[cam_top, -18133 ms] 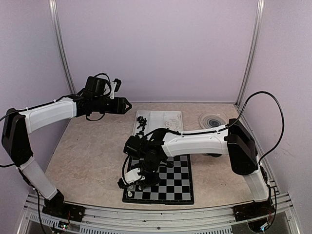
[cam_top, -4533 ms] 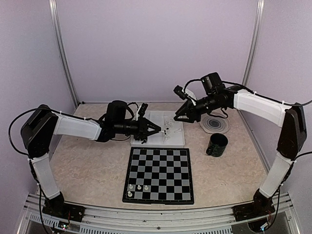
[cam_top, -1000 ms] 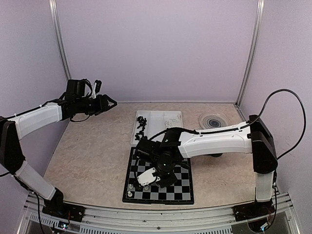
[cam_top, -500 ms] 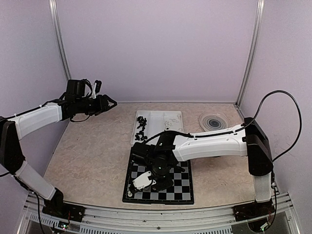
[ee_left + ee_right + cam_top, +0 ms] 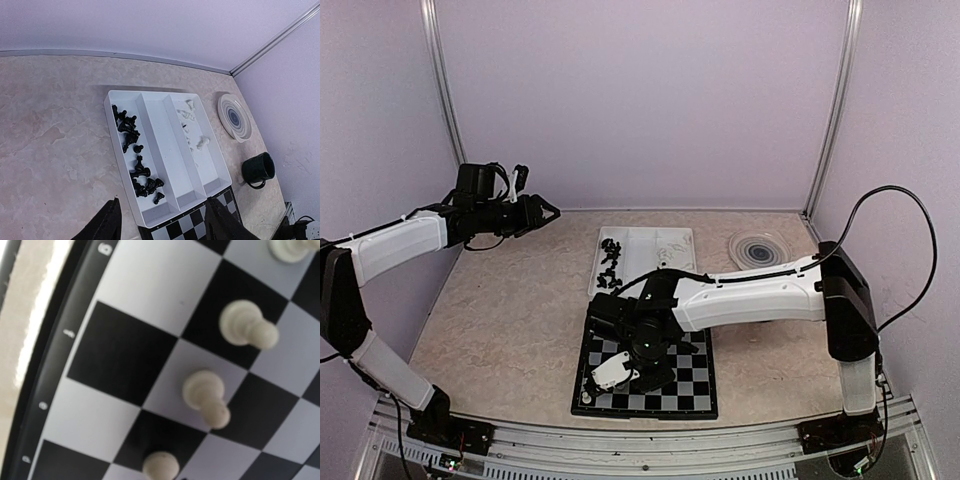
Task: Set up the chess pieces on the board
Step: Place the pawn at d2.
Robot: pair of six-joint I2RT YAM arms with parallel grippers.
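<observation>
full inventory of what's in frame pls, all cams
board: one, black and pale grey checks, table's near centre.
white pieces on board: at least four, white, near its lettered edge.
tray: one, white, three compartments, just beyond the board; middle one bare.
black pieces: over a dozen, black, tray's left compartment.
white pieces in tray: several, count unclear, right compartment.
plate: one, grey and white rings, right of tray.
mug: one, dark, nearer than the plate.
table: one, beige marbled.
left arm: white and black, raised at left, jaws apart, empty.
right arm: white and black, low over the board; jaws unclear.
</observation>
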